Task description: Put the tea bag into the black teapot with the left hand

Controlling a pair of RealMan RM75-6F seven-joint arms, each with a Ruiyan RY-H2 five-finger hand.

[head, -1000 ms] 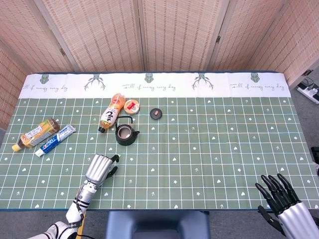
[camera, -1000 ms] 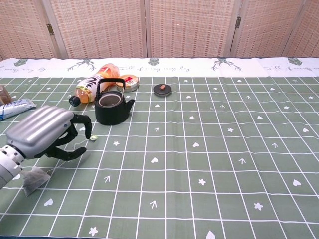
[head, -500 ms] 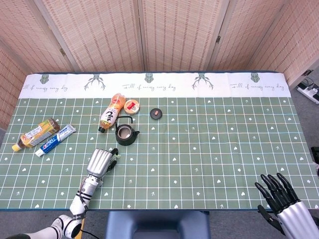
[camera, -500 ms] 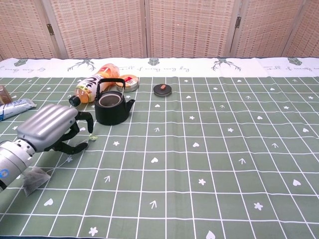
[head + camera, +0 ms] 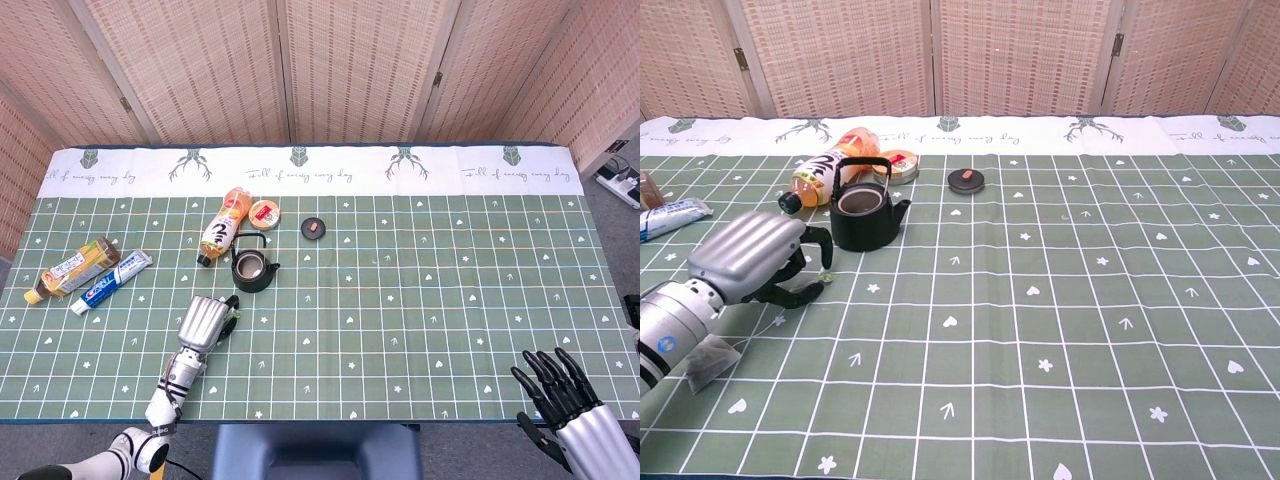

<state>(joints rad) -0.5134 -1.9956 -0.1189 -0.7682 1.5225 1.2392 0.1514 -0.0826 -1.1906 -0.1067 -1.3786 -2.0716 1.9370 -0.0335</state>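
Note:
The black teapot (image 5: 250, 270) (image 5: 864, 215) stands open, its lid (image 5: 313, 228) (image 5: 966, 181) lying apart to the right. The tea bag (image 5: 705, 362) lies on the cloth under my left forearm, and its small tag (image 5: 825, 275) (image 5: 233, 319) lies just short of the teapot. My left hand (image 5: 203, 322) (image 5: 750, 258) has its fingers curled around the tag, thumb and fingertip right at it; the frames do not show whether they grip it. My right hand (image 5: 570, 405) hangs off the table's near right corner with fingers spread and nothing in them.
A plastic drink bottle (image 5: 223, 228) (image 5: 830, 170) and a round tin (image 5: 264, 213) (image 5: 898, 165) lie just behind the teapot. A toothpaste tube (image 5: 110, 283) (image 5: 670, 217) and a second bottle (image 5: 72, 270) lie at the left.
My left hand has slid forward toward the teapot and its already curled fingers have come up to the tag. The tea bag and tag stay where they were. The right hand has not moved.

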